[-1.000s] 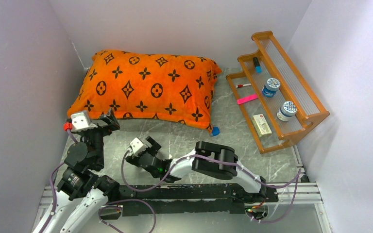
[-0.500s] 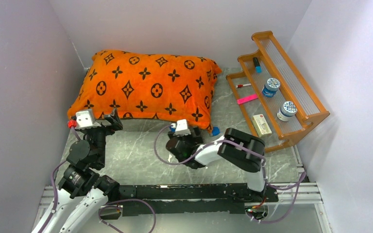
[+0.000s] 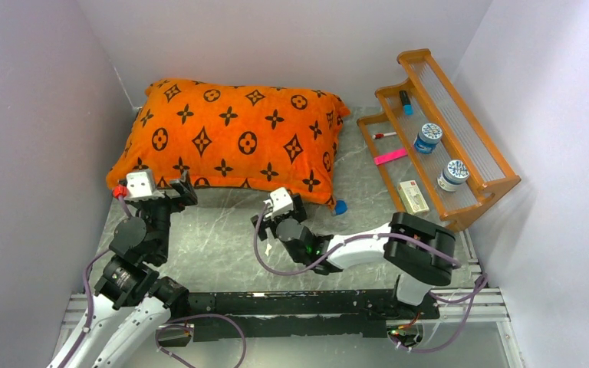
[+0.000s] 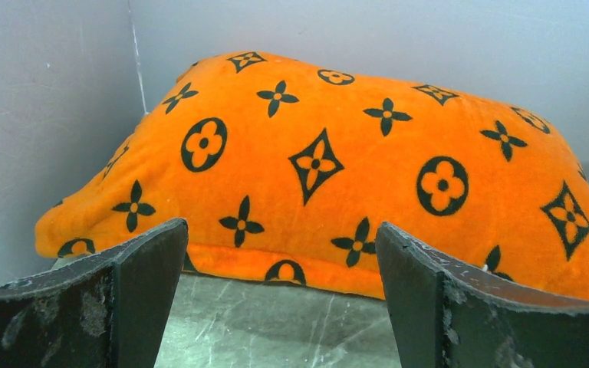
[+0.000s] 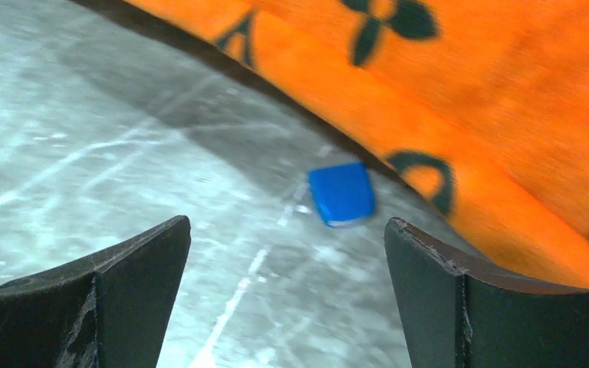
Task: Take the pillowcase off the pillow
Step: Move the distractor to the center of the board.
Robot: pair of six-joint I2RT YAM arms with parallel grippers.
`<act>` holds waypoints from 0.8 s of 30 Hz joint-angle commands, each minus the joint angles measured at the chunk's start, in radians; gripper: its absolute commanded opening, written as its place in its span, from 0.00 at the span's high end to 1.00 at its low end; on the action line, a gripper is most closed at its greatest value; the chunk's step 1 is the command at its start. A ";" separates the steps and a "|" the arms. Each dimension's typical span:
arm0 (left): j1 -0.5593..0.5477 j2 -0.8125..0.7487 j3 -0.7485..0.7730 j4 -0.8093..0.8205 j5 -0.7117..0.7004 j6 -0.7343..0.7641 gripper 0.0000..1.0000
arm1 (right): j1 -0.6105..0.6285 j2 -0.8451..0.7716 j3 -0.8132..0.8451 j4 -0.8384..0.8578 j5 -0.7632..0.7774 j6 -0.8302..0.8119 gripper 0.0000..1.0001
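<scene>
We are holding the left gripper point(image 4: 280, 238) with its jaws spread wide and nothing between them. Through the gap we are looking straight at the near long side of the pillowcase point(image 3: 238, 138), close but not touching. The right gripper point(image 5: 287, 230) is likewise gaping wide and empty, hovering low over the marbled table point(image 3: 215, 238) and facing the cover's near right corner. There a small blue piece point(image 5: 342, 193) is lying on the table just beside the orange hem; we cannot tell what it is or whether it is attached.

The pillowcase is sitting at the back left of the table, plump and wrapping the pillow completely, so no white is showing. We are judging that nothing is stripped yet and that we are lining up a first pinch along the near edge.

We are seeing several risks from here:
- Closing the right jaws too low could be catching the blue piece or bare table instead of fabric.
- Biting too deep could be trapping stuffing with the cloth, so the whole pillow is dragging along.
- We cannot tell which end is open, so we may be pulling against a sewn seam.
- A hard tug rightward could be sweeping the bundle into the wooden rack point(image 3: 498, 184)
</scene>
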 commanded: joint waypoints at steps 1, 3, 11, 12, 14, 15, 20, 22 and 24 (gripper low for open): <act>0.004 0.010 0.010 0.039 0.013 0.010 0.03 | 0.013 0.060 0.054 0.216 -0.265 0.001 0.00; 0.004 0.006 0.010 0.038 0.011 0.010 0.03 | 0.022 0.123 0.096 0.274 -0.289 0.001 0.00; 0.004 0.004 0.010 0.037 0.009 0.011 0.03 | 0.019 0.413 0.369 0.396 -0.186 0.005 0.00; 0.004 0.004 0.010 0.037 0.009 0.011 0.03 | 0.014 0.447 0.402 0.386 -0.180 0.007 0.00; 0.004 0.005 0.010 0.037 0.009 0.012 0.03 | -0.001 0.511 0.455 0.371 -0.175 0.022 0.00; 0.004 0.005 0.010 0.038 0.009 0.012 0.03 | -0.005 0.537 0.476 0.360 -0.161 0.027 0.00; 0.004 0.001 0.010 0.036 0.007 0.012 0.03 | -0.025 0.628 0.495 0.316 -0.097 0.088 0.00; 0.004 0.002 0.010 0.037 0.009 0.013 0.03 | -0.034 0.647 0.474 0.309 -0.065 0.104 0.00; 0.004 0.003 0.011 0.037 0.013 0.012 0.03 | -0.049 0.657 0.440 0.315 -0.032 0.121 0.00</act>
